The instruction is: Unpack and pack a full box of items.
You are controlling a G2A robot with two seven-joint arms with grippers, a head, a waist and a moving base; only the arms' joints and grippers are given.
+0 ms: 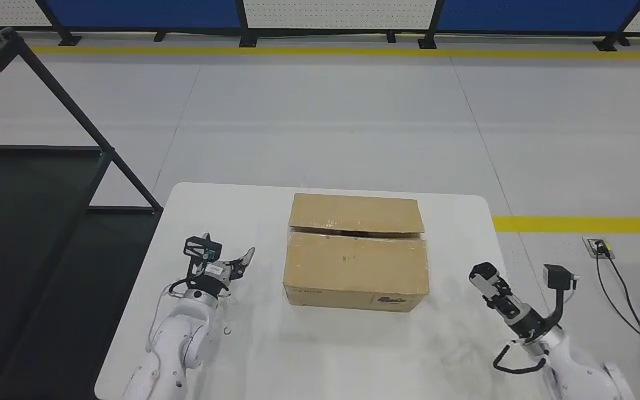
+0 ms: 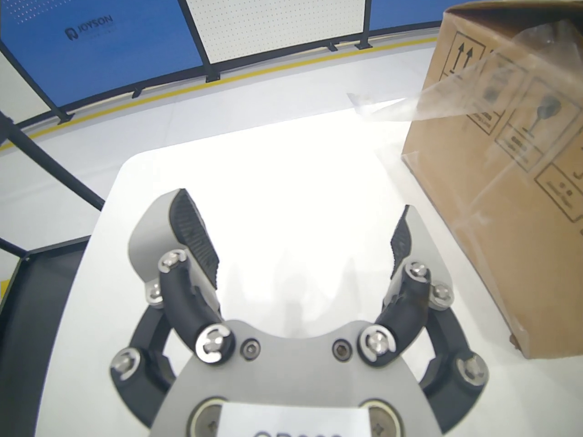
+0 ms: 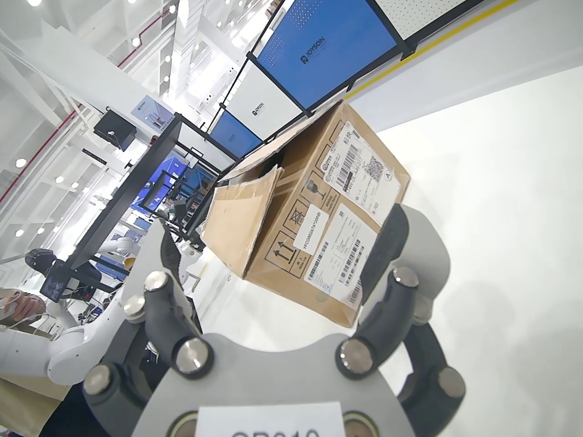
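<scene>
1. While my left gripper (image 1: 225,265) hovers over the white table's (image 1: 250,210) left side, its fingers are spread, empty.
2. Mid-table sits the cardboard box (image 1: 355,255), top flaps folded over.
3. My right gripper (image 1: 522,285), right of the box, is spread too.

Right end effector (image 3: 280,229), fingers spread wide, is facing the cardboard box (image 3: 328,193), which is sitting on the white counter (image 3: 492,211) with its top flaps (image 3: 241,206) standing slightly ajar and printed labels (image 3: 346,247) showing.

The box (image 1: 355,265) blocks mid-table; the table (image 1: 250,335) gives passing room on either side.
</scene>
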